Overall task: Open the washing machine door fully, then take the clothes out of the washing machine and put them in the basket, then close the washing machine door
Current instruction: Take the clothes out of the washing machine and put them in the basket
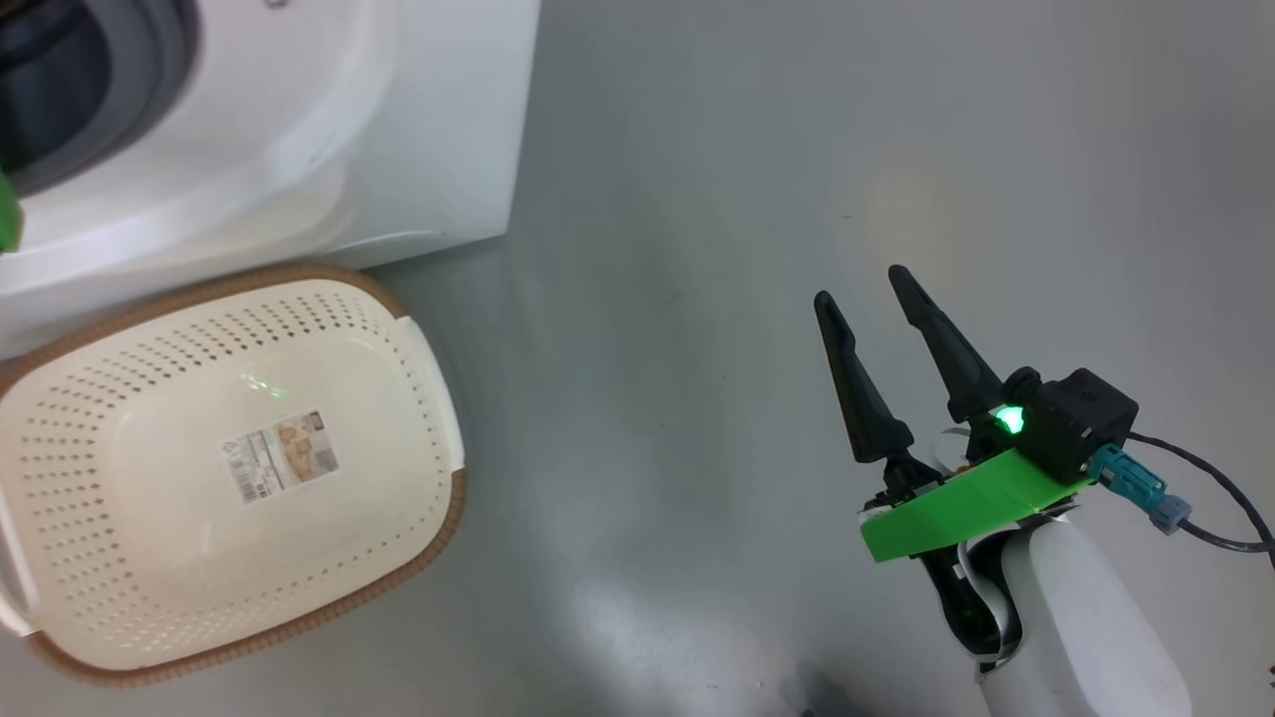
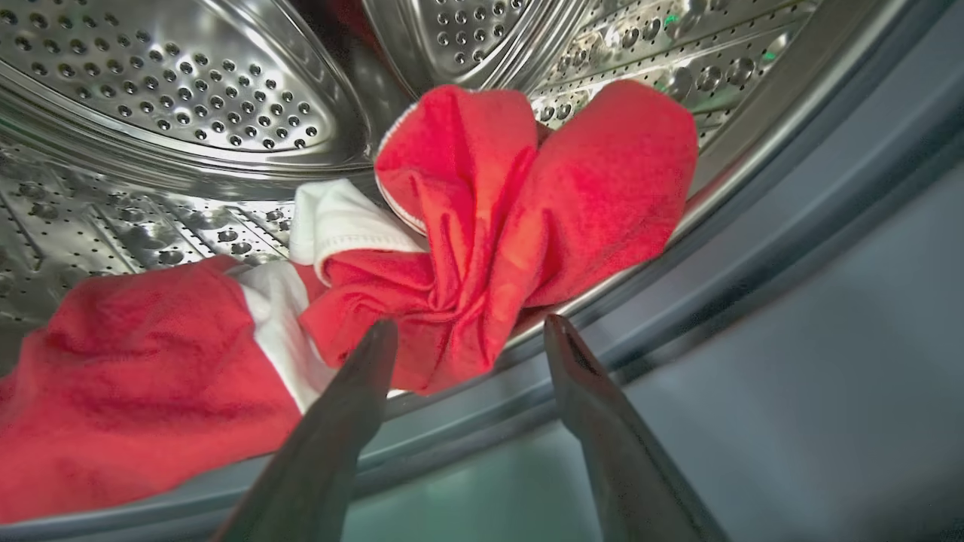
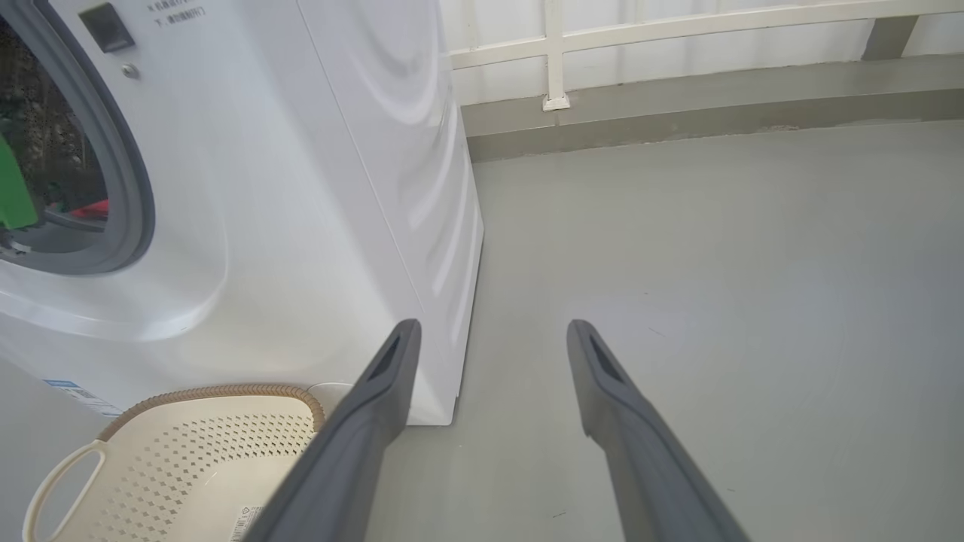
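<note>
Holds left tool (image 2: 467,339) spread at the lip of the drum (image 2: 188,90), tips apparently just short of the bunched red clothes (image 2: 489,226) inside the washing machine (image 1: 299,119). Push into the gathered folds, clamp, lift clear of the gasket (image 2: 753,248) toward the basket (image 1: 398,538). Leaves right tool (image 1: 859,289) parted above the floor (image 1: 697,299).

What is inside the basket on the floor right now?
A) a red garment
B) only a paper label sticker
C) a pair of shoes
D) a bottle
B: the basket is bare inside apart from its label sticker, while the red clothes lie in the steel drum, in front of the open left gripper.
</note>
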`<state>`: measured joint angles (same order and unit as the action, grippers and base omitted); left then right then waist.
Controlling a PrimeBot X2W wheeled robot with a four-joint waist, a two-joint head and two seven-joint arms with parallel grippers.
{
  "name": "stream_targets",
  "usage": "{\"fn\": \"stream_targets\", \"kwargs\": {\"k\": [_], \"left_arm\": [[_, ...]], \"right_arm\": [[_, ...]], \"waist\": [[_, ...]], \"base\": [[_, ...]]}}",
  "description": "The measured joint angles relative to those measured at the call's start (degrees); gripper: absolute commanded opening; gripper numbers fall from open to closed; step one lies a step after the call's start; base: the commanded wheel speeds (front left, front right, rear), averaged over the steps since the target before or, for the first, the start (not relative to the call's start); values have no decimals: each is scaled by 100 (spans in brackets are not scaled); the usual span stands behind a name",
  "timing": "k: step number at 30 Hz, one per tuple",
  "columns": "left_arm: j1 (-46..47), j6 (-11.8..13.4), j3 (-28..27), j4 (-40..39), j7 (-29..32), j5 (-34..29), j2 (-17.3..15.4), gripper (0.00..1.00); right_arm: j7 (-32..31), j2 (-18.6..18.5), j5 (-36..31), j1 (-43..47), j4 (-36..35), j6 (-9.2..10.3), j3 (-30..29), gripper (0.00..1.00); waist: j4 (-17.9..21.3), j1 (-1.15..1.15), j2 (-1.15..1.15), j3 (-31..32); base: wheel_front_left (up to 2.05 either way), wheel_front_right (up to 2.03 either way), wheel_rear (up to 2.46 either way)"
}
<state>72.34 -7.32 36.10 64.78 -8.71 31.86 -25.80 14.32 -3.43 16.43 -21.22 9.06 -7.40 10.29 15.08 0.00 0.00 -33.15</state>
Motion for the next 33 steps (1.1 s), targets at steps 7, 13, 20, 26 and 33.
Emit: {"fn": "stream_targets", "kwargs": {"k": [7,13,20,26,33], "left_arm": [[223,0,353,140,8,119,-230,100],[327,0,591,269,-4,242,-304,100],[354,0,825,416,-141,325,-277,0],[346,0,914,445,-338,455,-177,0],[-32,0,697,412,-550,853,109,0]], "right_arm": [[0,11,90,-1,-9,0,31,100],[0,14,107,-1,-9,0,52,100],[0,14,130,0,-10,0,60,100],[0,14,114,3,-5,0,42,100],[0,14,27,21,101,0,15,100]], "waist": [[192,0,0,-139],[264,0,0,-137],[244,0,0,-57],[183,0,0,68],[25,0,0,353]], "base": [[0,0,0],[0,0,0],[0,0,0],[0,0,0],[0,0,0]]}}
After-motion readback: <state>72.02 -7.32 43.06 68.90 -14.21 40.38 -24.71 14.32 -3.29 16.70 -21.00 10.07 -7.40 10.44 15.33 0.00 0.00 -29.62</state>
